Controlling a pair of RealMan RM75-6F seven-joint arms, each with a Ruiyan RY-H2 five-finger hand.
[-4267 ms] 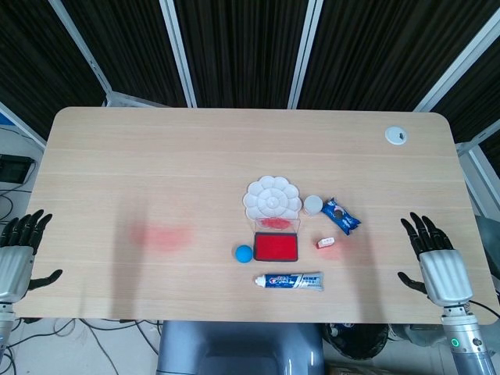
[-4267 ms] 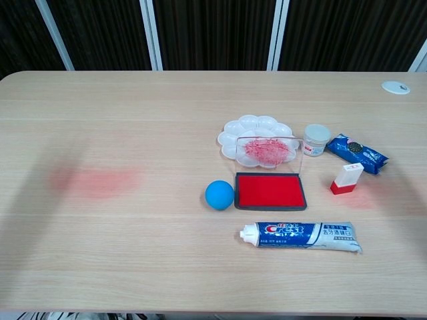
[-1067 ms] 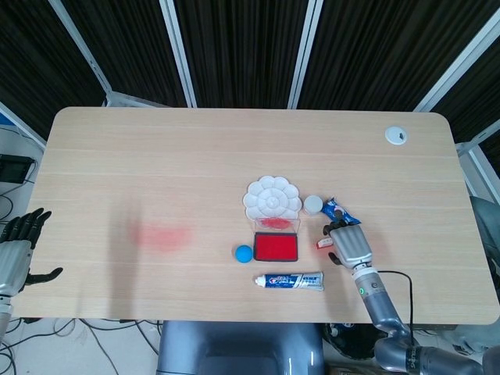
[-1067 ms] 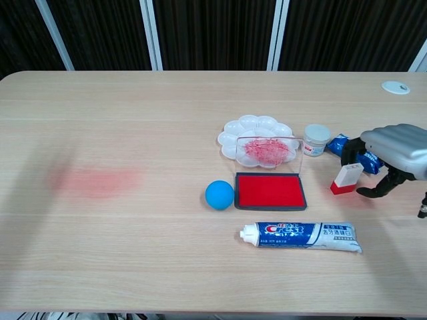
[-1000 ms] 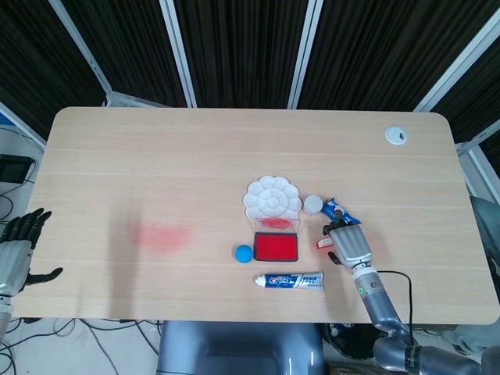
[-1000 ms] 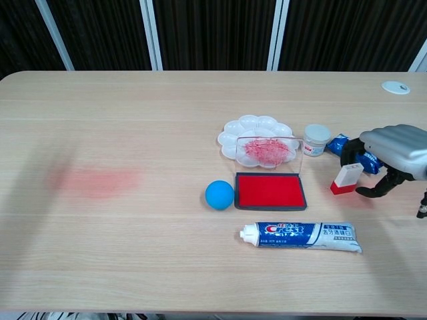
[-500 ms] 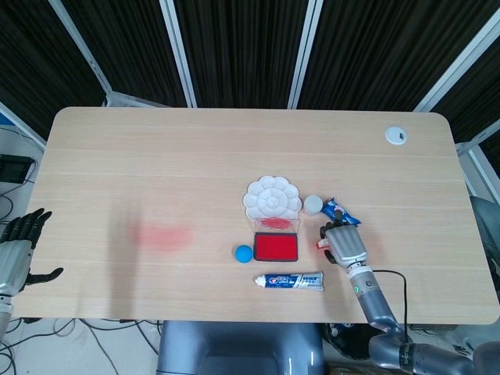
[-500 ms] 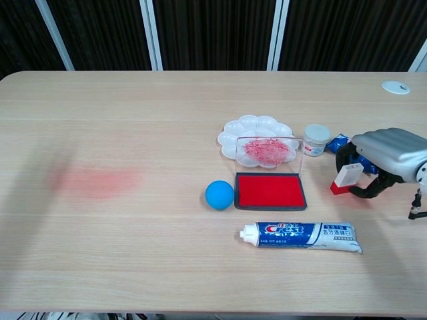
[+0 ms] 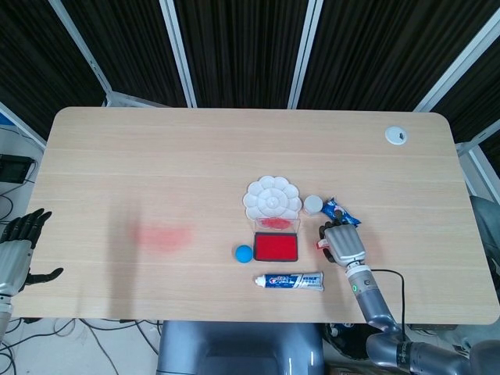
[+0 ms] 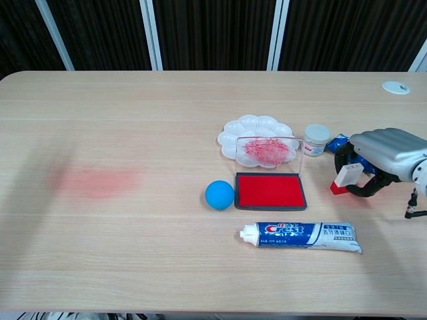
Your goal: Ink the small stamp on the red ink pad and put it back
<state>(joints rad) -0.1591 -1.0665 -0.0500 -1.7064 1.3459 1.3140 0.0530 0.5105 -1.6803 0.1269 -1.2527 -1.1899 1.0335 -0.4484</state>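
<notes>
The small stamp point(image 10: 346, 179), white with a red base, stands slightly tilted on the table right of the red ink pad point(image 10: 270, 191). My right hand point(image 10: 381, 159) curls around it, fingers on its far left side and thumb on its near right side, so it is pinched. In the head view the right hand point(image 9: 341, 242) covers most of the stamp; only a red corner point(image 9: 319, 244) shows beside the ink pad point(image 9: 276, 247). The pad's clear lid point(image 10: 269, 152) stands open behind it. My left hand point(image 9: 17, 250) hangs off the table's left edge, fingers apart and empty.
A white paint palette point(image 10: 257, 137) lies behind the pad, with a small white jar point(image 10: 316, 139) and a blue snack packet point(image 9: 341, 212) to its right. A blue ball point(image 10: 219, 195) sits left of the pad and a toothpaste tube point(image 10: 303, 237) lies in front. A red smear point(image 10: 97, 180) marks the table's left side.
My right hand came in from the table's right edge to the stamp and closed its fingers around it; the stamp now leans slightly. The left hand has not moved.
</notes>
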